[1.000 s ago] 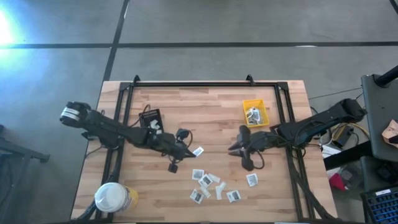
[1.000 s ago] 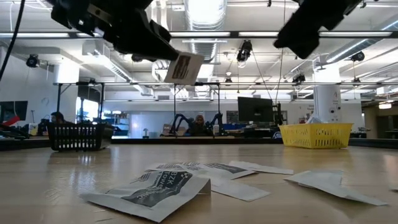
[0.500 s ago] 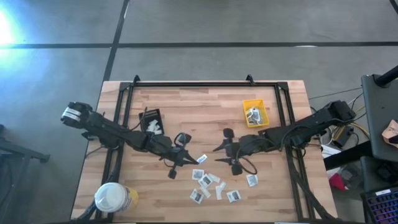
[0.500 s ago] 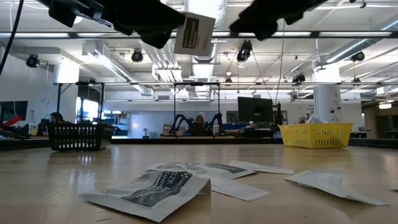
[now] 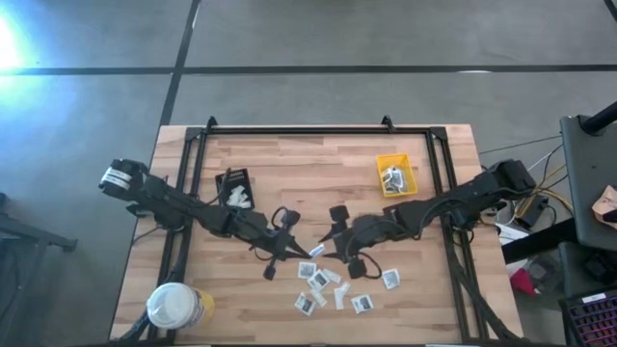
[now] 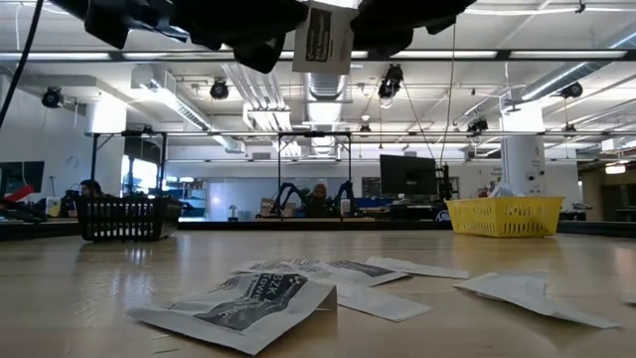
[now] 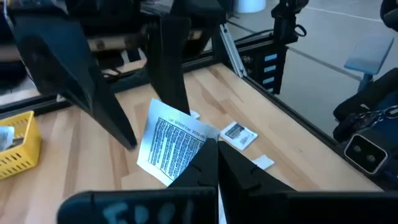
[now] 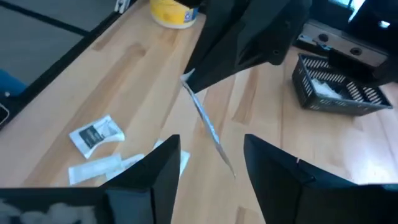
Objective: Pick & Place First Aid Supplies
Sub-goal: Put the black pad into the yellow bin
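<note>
One white first aid packet (image 7: 173, 144) with printed text hangs in the air over the table's middle, with my left gripper (image 7: 216, 163) shut on it. In the high view the packet (image 5: 316, 250) sits just past my left gripper (image 5: 297, 249). My right gripper (image 8: 211, 149) is open, one finger on each side of the packet (image 8: 208, 127) without touching it. Both of its dark fingers (image 7: 99, 99) also show in the left wrist view. Several more packets (image 5: 328, 284) lie flat on the table near its front edge. My left gripper pinches the packet by one edge (image 7: 200, 149) between its two shut fingers. The fingers come nearly level from the table's left. The packet stands on edge beyond the fingertips, lifted clear of the table (image 6: 320, 38).
A small yellow bin (image 5: 396, 174) holding a few packets stands at the back right. A black tray (image 5: 233, 188) sits at the back left. A round white-lidded yellow tub (image 5: 178, 306) stands at the front left corner. The loose packets (image 6: 248, 298) lie below both grippers.
My right gripper has come toward the table's left, up to the held packet, rolling about its own axis as it went, and now straddles the packet. My left gripper has tipped up, so the packet has risen a little and turned from slanted to upright.
</note>
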Robot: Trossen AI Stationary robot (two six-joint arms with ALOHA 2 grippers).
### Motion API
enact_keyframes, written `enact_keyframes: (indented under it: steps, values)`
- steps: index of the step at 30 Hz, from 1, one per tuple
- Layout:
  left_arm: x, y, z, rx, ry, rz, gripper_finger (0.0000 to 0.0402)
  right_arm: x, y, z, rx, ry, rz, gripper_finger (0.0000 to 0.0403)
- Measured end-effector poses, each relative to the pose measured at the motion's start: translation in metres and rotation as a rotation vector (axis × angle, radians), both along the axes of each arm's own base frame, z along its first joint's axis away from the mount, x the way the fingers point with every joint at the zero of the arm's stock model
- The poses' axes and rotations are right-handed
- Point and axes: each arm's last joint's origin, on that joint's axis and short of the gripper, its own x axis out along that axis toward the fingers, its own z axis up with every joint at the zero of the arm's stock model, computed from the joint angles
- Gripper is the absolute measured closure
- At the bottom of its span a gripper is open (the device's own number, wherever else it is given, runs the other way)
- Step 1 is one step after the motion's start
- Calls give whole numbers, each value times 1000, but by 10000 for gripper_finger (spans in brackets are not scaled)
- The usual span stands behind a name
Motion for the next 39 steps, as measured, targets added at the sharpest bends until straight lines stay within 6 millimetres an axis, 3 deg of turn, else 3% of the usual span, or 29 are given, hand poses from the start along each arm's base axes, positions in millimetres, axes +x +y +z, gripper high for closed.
enact_keyframes:
  steps: [8, 18, 31, 39]
  values:
    - [1, 0, 4, 20, -48, 17, 401, 6, 2, 2, 16, -8, -5, 277]
    - [2, 4, 4, 46, -59, 153, 401, 4, 1, -1, 16, 15, -12, 385]
    - [1, 7, 0, 76, -14, 247, 401, -2, -3, -9, 66, 122, -147, 394]
    - [0, 8, -6, 44, 62, 279, 393, -12, -12, -15, -19, 220, -274, 394]
